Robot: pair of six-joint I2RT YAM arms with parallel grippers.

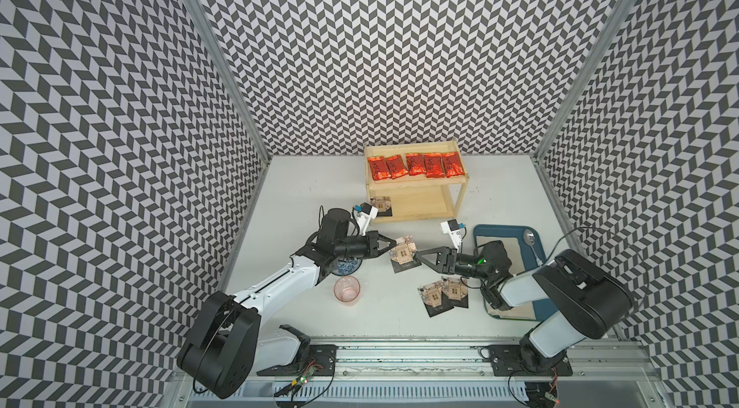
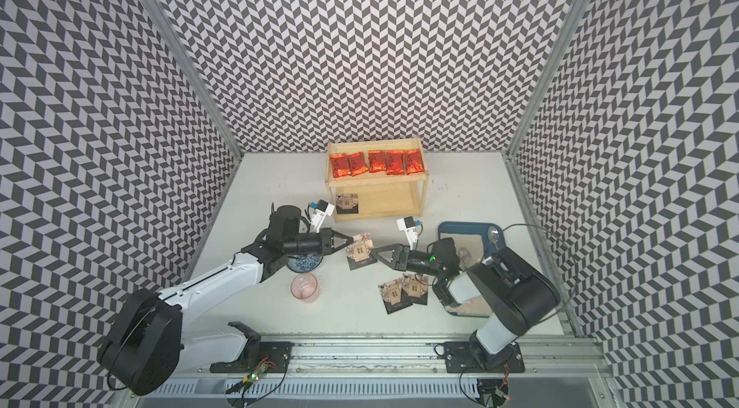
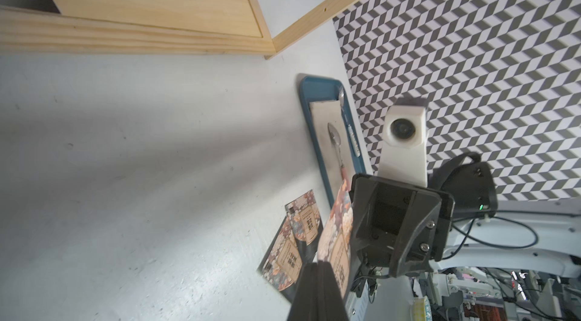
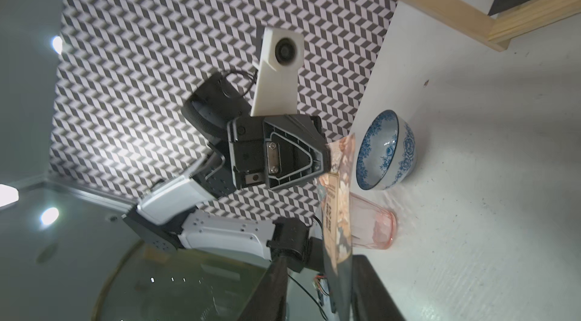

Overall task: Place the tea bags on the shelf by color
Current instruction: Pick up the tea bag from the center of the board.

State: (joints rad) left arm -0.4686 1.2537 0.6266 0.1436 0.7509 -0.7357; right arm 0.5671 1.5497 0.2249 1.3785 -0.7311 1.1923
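Note:
A black tea bag (image 1: 403,253) with a tan house print hangs above the table between my two grippers. My left gripper (image 1: 394,243) is shut on its left edge; the left wrist view shows the packet (image 3: 336,234) pinched in the closed jaws. My right gripper (image 1: 416,256) is open at the packet's right edge, and in the right wrist view the packet (image 4: 338,206) stands between the parted fingers, close to one. Several red tea bags (image 1: 416,164) lie in a row on the shelf (image 1: 418,185) top board. One black packet (image 1: 382,206) lies on the lower board. Two more (image 1: 444,293) overlap on the table.
A blue patterned bowl (image 1: 346,266) sits partly under my left arm, with a pink glass cup (image 1: 347,290) just in front of it. A blue tray (image 1: 504,232) with beige cloth and a spoon (image 1: 530,240) lies at the right, under my right arm.

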